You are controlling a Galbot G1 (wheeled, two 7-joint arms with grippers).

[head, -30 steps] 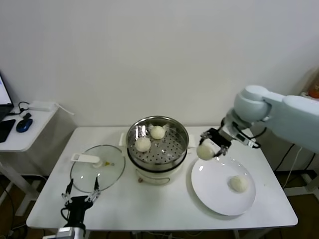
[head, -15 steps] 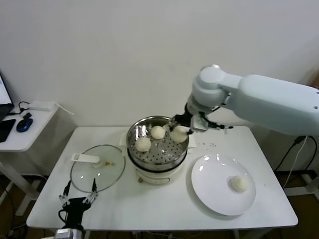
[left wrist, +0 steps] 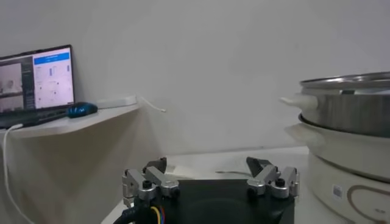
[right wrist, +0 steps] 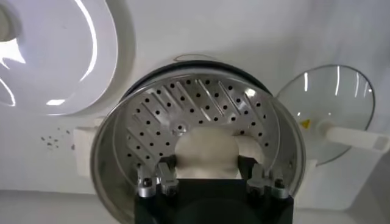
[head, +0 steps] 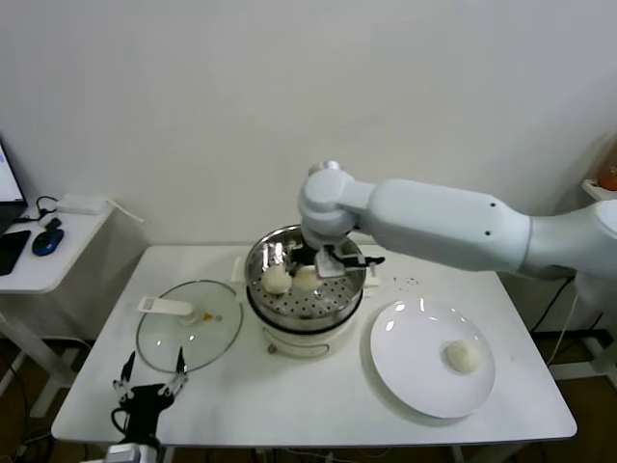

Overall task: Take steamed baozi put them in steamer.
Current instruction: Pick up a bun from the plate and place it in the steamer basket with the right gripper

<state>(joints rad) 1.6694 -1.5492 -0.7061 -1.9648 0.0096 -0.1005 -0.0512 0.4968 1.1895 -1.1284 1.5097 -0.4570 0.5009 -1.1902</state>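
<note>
Baozi [right wrist: 207, 153] sits pinched between the right gripper [right wrist: 210, 178] jaws, low over the perforated floor of the steamer [head: 349, 262]; another bun [head: 277, 280] lies just beside the jaws inside the basket. One more baozi [head: 462, 356] rests on the white plate [head: 410, 362], well apart. Left gripper [left wrist: 210, 181] hangs near the tabletop [head: 289, 395] edge, jaws spread and empty, beside the glass lid [head: 198, 333].

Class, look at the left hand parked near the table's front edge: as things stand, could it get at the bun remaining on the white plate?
Probably not easily. The left hand sits open at the table's opposite side; the glass lid and steamer lie between it and the bun on the plate.
</note>
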